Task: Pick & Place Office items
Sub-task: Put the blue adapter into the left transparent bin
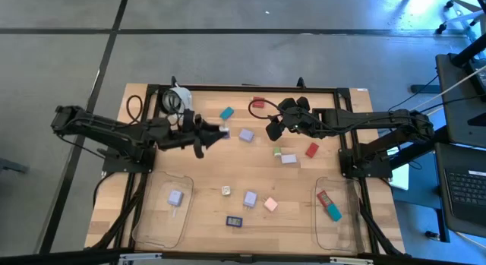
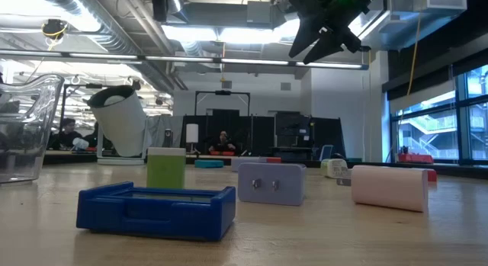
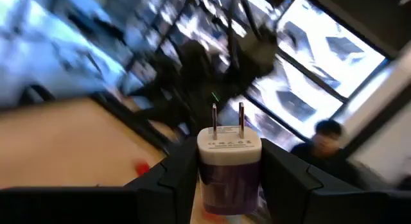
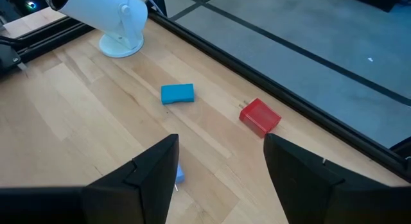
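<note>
You're carrying a lavender plug adapter [image 3: 228, 166] clamped in the left gripper [image 3: 228, 185]; next, lowering it into the left tray [image 1: 152, 219]. Right gripper [image 4: 218, 179] is hovering open, empty.

A wooden table [image 1: 205, 170] carries two clear plastic trays, one [image 1: 156, 219] at the near left corner and another [image 1: 345, 223] at the near right. A white round camera-like object with a dark centre [image 1: 176, 98] stands far left. A person [image 2: 222, 142] sits in the room beyond.
</note>
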You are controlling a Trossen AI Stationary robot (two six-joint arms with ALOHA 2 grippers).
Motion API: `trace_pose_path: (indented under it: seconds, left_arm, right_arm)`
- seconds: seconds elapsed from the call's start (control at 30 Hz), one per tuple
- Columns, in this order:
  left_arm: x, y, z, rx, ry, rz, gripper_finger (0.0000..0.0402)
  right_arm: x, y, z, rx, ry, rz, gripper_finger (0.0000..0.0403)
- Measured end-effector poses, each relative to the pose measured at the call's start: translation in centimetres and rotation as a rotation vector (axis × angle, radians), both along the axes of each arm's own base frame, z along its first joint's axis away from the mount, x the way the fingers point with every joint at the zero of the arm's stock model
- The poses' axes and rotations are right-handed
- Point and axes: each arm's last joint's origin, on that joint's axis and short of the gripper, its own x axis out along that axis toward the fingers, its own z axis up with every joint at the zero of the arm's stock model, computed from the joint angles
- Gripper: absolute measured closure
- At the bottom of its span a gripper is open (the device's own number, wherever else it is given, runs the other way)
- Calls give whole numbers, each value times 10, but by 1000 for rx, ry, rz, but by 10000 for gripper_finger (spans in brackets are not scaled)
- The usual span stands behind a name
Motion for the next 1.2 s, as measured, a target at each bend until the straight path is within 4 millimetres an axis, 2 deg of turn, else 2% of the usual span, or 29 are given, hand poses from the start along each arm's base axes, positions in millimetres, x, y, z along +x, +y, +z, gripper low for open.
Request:
trace_pose_path:
  seconds: [0.2, 0.43, 0.63, 0.8, 0.9, 1.2]
  left_arm:
    - [-4, -26, -15, -245, 124, -157, 263]
    - [-19, -59, -41, -621, 445, -377, 263]
    - [-38, -87, -52, -757, 656, -497, 263]
    - [-59, -94, -72, -856, 932, -370, 263]
    - [-70, -94, -80, -896, 1058, -276, 263]
    - [-87, -85, -93, -922, 1234, -32, 263]
  right_arm:
    - [0, 1, 0, -6, 1, 0, 173]
    - [0, 1, 0, -7, 5, 7, 173]
    - [0, 2, -1, 5, 7, 5, 173]
    - [-1, 5, 0, -15, 6, -6, 173]
    - [0, 6, 0, -37, 39, 44, 173]
    - [2, 10, -2, 45, 58, 208, 173]
